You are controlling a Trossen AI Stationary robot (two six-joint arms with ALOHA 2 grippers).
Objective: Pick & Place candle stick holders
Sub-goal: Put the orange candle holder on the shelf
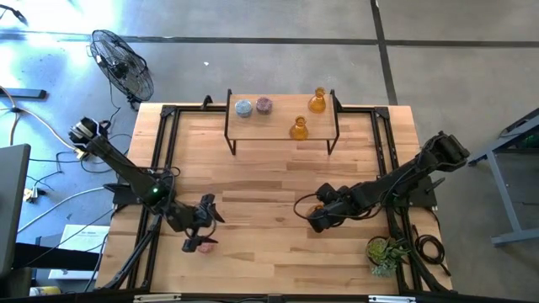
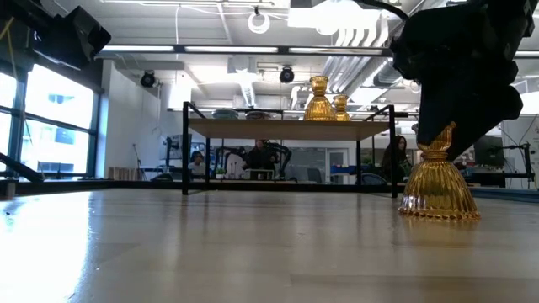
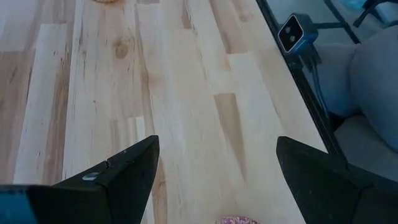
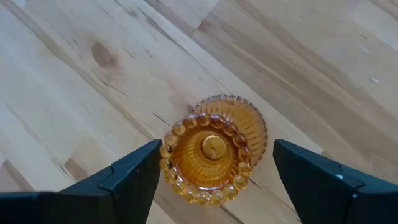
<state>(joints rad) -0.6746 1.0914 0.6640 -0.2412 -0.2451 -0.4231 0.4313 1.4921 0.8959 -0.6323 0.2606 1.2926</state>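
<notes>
- Table (image 1: 278, 219): we read the bare wood at centre frame in the high view as the pick zone, kept open so both arms can reach in from the sides.
- Shelf (image 1: 282, 126): a low rack at top centre of the high view. It looks to be the drop-off, since four holders stand on it already.
- On the shelf: a blue holder (image 1: 243, 107) and a pink holder (image 1: 264, 105) sit side by side at its left. One amber holder (image 1: 317, 101) stands at the upper right, another amber one (image 1: 299, 128) nearer the front edge. They are spaced apart, we judge, so fingers can get out cleanly.
- Plant (image 1: 386, 252): lower right corner, well clear of the work. Not ours to move.
- Right gripper (image 4: 214, 180): right of centre in the high view, poised above the third amber holder (image 4: 214, 149), which stands upright on the table. Fingers apart and straddling it, not touching. We take this as lining up for a grasp at the narrow neck.
- Left gripper (image 3: 217, 180): lower left in the high view, fingers apart, nothing held. The second pink holder (image 1: 205, 245) lies on the table just below it, only its rim showing in the wrist view. Likely that arm's next pick.
</notes>
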